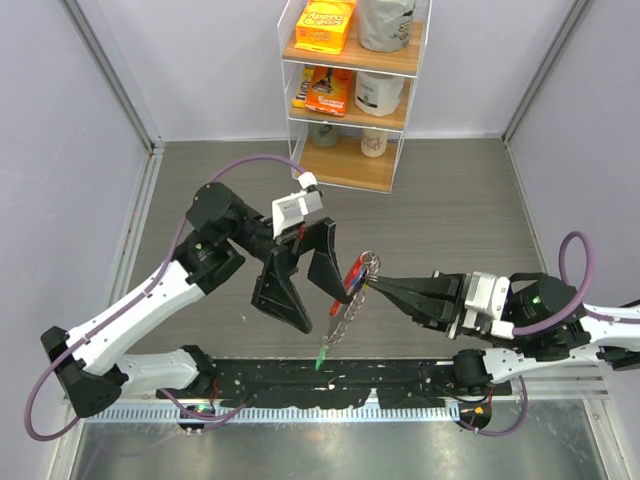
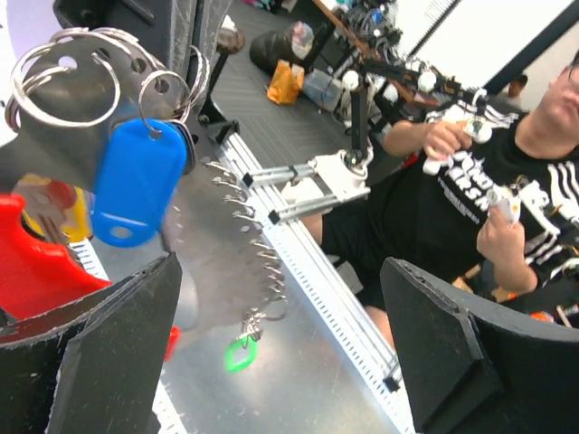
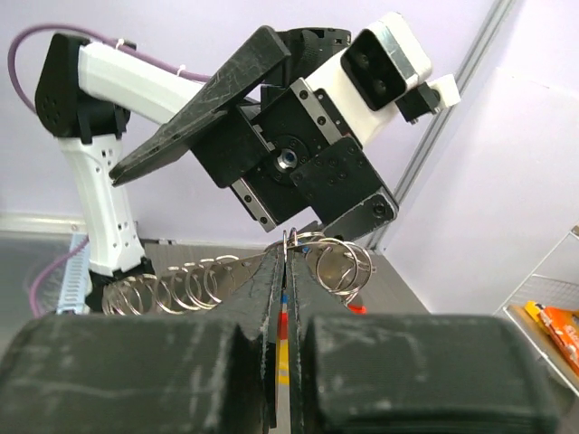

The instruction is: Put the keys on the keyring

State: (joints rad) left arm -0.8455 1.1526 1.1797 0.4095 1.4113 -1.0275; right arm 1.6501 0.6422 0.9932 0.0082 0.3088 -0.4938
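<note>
The keyring (image 1: 350, 305), a silvery strip lined with wire rings and carrying a red piece (image 1: 338, 303), hangs in the air at mid-table. My right gripper (image 1: 372, 283) is shut on its upper rings; the right wrist view shows the fingers (image 3: 271, 280) pinched on a ring (image 3: 291, 242). A blue key head (image 2: 136, 181) hangs from a top ring. A yellow one (image 2: 72, 217) is half hidden behind the red piece (image 2: 36, 267). A green one (image 2: 240, 354) dangles at the bottom end (image 1: 320, 357). My left gripper (image 1: 318, 305) is wide open and empty just left of the keyring (image 2: 213, 244).
A white shelf rack (image 1: 350, 90) with boxes and tubs stands at the back centre. A black rail (image 1: 330, 385) and a metal ledge run along the near edge. A seated person (image 2: 470, 208) shows beyond the table in the left wrist view. Grey walls close both sides.
</note>
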